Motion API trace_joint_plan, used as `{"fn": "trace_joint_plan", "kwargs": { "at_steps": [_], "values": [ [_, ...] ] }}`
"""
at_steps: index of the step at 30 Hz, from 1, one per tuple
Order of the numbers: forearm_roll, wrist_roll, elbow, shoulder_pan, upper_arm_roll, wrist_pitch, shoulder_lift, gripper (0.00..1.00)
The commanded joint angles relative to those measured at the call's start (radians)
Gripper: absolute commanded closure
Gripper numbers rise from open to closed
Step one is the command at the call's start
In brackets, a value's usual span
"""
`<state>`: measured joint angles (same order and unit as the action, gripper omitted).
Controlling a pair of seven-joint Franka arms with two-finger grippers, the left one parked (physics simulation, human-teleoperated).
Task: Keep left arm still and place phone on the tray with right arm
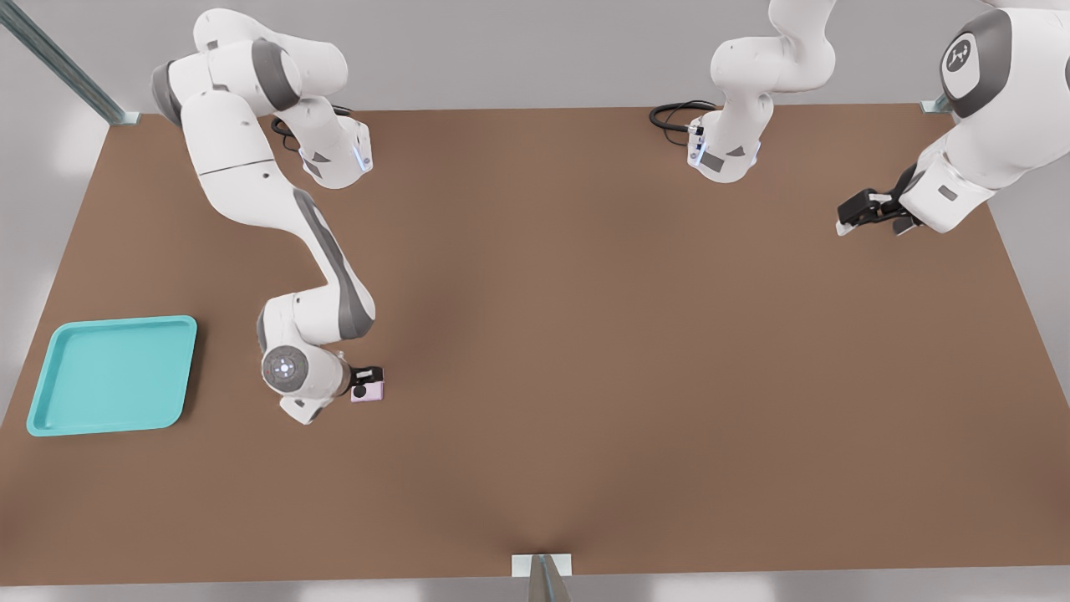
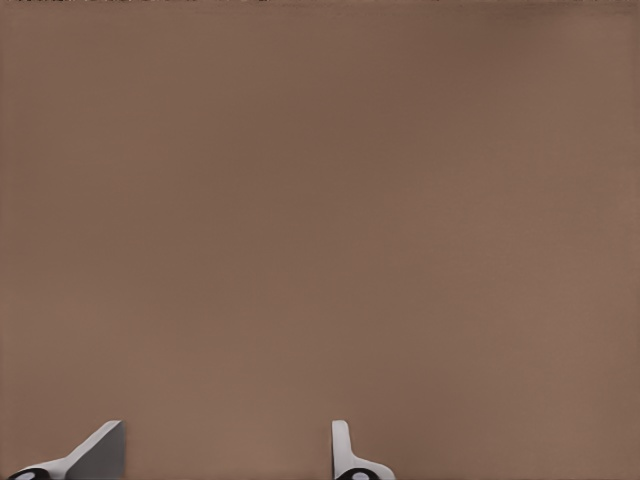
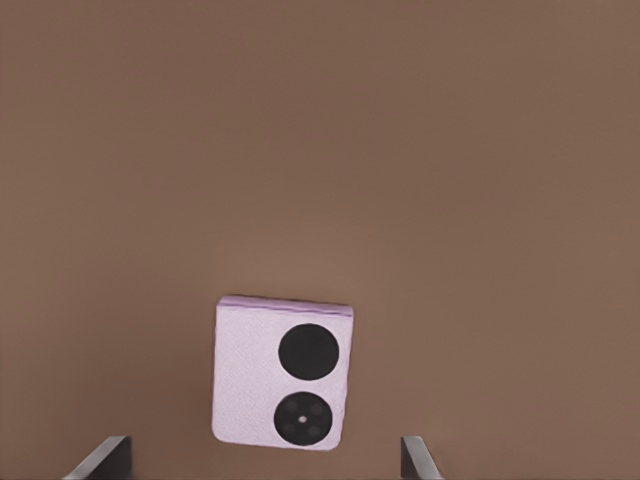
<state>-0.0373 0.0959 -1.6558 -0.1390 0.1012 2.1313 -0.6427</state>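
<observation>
Matte brown covers the whole table (image 1: 585,334), a smooth surface without grain or marks. On it lies the phone (image 3: 283,373), a small pale pink slab, squarish with softly rounded corners and a faintly speckled face. Two black round lenses sit on that upturned face, one plain and one with small inner rings. In the front view the phone (image 1: 369,390) lies flat toward the front view's left, partly covered by the black gripper (image 1: 365,378) of the right arm (image 1: 276,209), whose glossy white shells carry grey patches and a grey wrist disc with small lights.

The gripper (image 3: 265,462) is spread wide: in the right wrist view its two grey fingertips (image 3: 100,458) stand well apart, one on each side of the phone, with bare table between each tip and the slab. It holds nothing and neither tip touches the phone.

Well apart from the phone, near the table's edge at the front view's left, rests the tray (image 1: 50,359), flat turquoise, rectangular with rounded corners and a low raised rim.
</observation>
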Motion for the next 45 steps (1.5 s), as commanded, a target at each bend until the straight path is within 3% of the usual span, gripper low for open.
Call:
{"fn": "trace_joint_plan", "kwargs": {
  "at_steps": [1,24,26,33,38,45],
  "values": [
    [0.002,0.260,0.001,-0.010,0.000,0.207,-0.028,0.00],
    [-0.021,0.257,-0.082,0.009,-0.008,0.262,-0.087,0.00],
    [-0.021,0.255,-0.082,0.006,-0.008,0.260,-0.084,0.13],
    [-0.021,0.242,-0.082,0.019,-0.008,0.210,-0.037,0.19],
    [-0.023,-0.037,-0.125,0.223,-0.003,0.138,0.072,0.19],
    [-0.021,-0.608,-0.124,0.593,-0.003,0.098,0.097,0.19]
  ]
}}
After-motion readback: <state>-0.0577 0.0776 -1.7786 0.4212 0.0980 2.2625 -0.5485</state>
